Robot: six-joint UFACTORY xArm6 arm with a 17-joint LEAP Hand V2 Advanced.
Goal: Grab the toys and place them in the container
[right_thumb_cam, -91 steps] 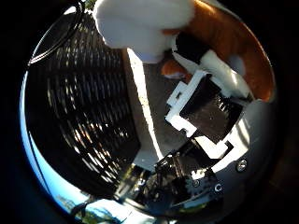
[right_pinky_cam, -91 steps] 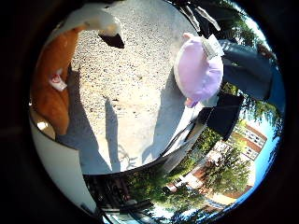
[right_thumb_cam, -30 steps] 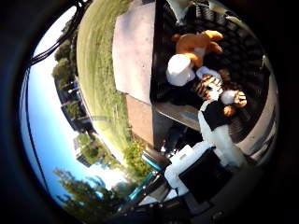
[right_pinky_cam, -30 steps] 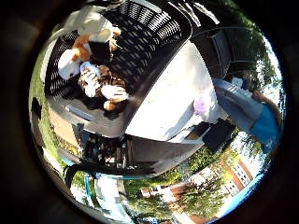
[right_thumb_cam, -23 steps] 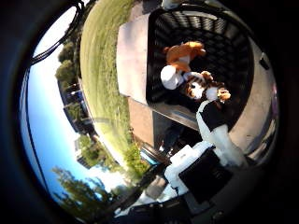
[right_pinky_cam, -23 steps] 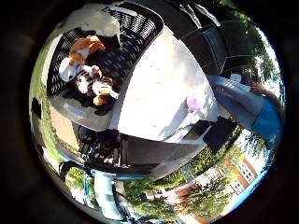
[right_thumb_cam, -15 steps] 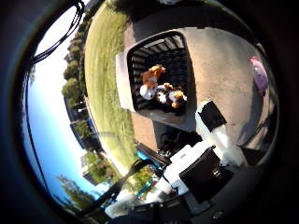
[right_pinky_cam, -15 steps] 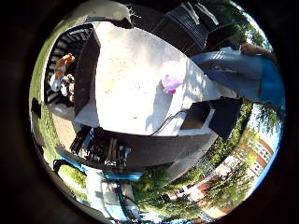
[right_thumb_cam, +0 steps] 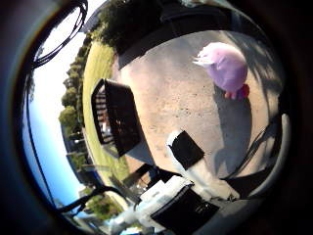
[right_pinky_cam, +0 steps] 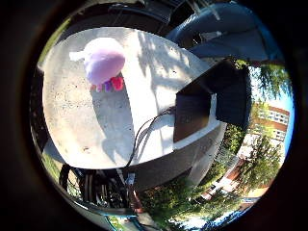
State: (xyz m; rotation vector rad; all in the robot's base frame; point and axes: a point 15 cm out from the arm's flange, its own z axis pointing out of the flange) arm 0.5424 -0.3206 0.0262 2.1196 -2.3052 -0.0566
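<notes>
A pink plush toy (right_pinky_cam: 104, 60) lies on the grey tabletop (right_pinky_cam: 106, 120) and casts a shadow beside it. In the right thumb side palm view the same toy (right_thumb_cam: 227, 67) lies away from the black slatted basket (right_thumb_cam: 117, 117), which stands near the table's edge by the grass. What is inside the basket is hidden from here. My right hand (right_thumb_cam: 191, 162) shows as white and black parts, with one finger reaching out straight over the bare table, away from the toy. The hand is above the table between the basket and the pink toy.
A black laptop (right_pinky_cam: 197, 114) sits at the table's edge on the side away from the toy. Beyond the table are grass (right_thumb_cam: 93, 69), trees and buildings. The table top (right_thumb_cam: 176, 98) between basket and toy is bare concrete-like surface.
The orange and white toy that was close to the palm now lies in the basket with others. The camera has swung away from the basket, and the pink toy looks nearer.
</notes>
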